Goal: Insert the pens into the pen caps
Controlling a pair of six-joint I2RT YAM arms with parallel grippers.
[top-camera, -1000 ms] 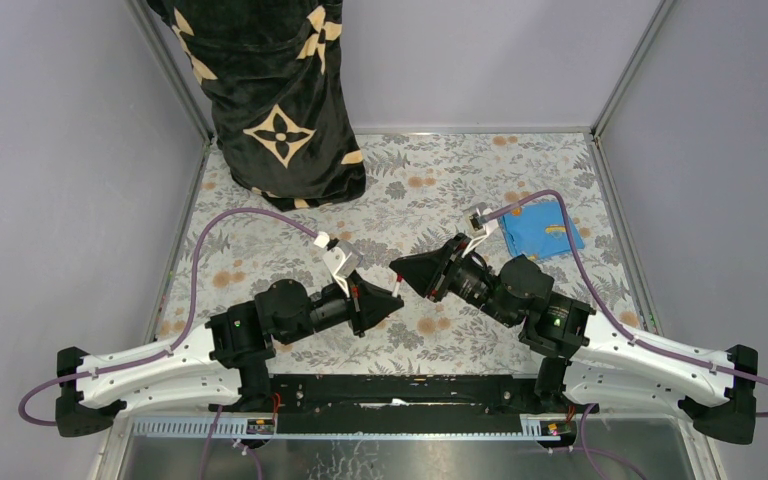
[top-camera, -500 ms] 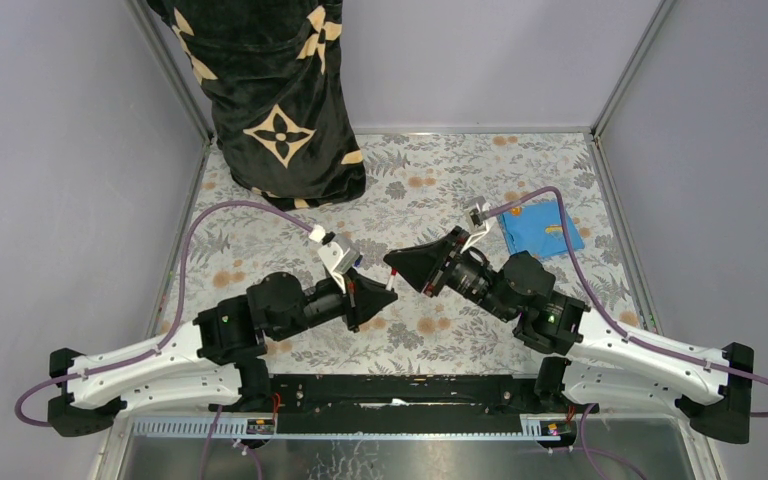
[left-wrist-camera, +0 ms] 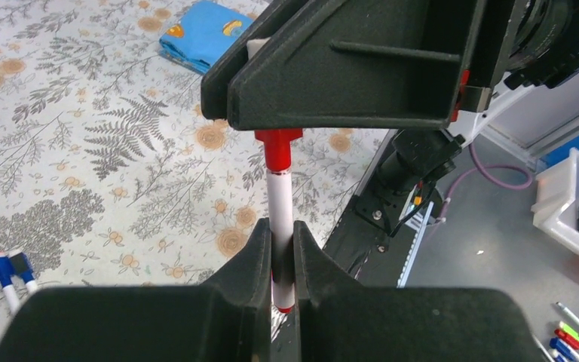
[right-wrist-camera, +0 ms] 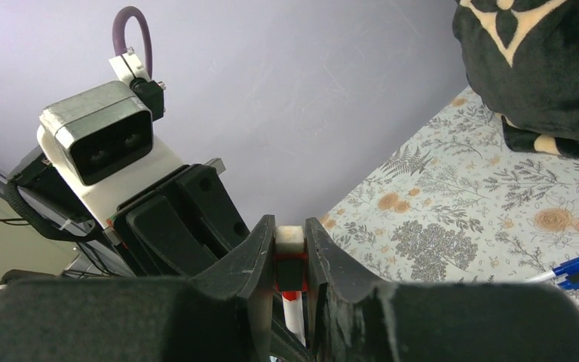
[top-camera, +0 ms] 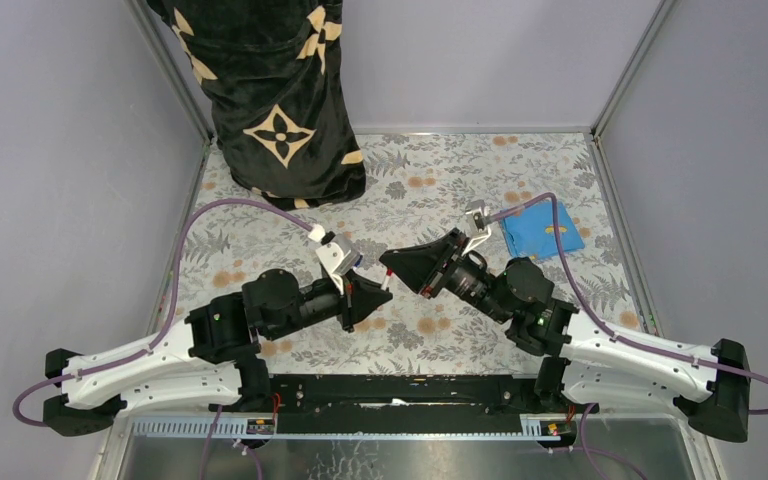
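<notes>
My left gripper (left-wrist-camera: 279,228) is shut on the white barrel of the red pen (left-wrist-camera: 279,197). The pen's front end sits in the red cap (left-wrist-camera: 279,146), which my right gripper (right-wrist-camera: 290,228) is shut on. The cap (right-wrist-camera: 289,264) has a white top. In the top view the left gripper (top-camera: 384,293) and the right gripper (top-camera: 388,268) meet tip to tip above the table's middle. Two blue-capped pens (left-wrist-camera: 6,271) lie together on the table; they also show in the right wrist view (right-wrist-camera: 573,271).
A folded blue cloth (top-camera: 540,232) lies at the back right of the floral table (top-camera: 430,180). A black garment with tan flower marks (top-camera: 270,90) stands at the back left. Metal posts and grey walls bound the table.
Both grippers have drifted a little left and away from the bases, staying tip to tip with the red pen and cap between them.
</notes>
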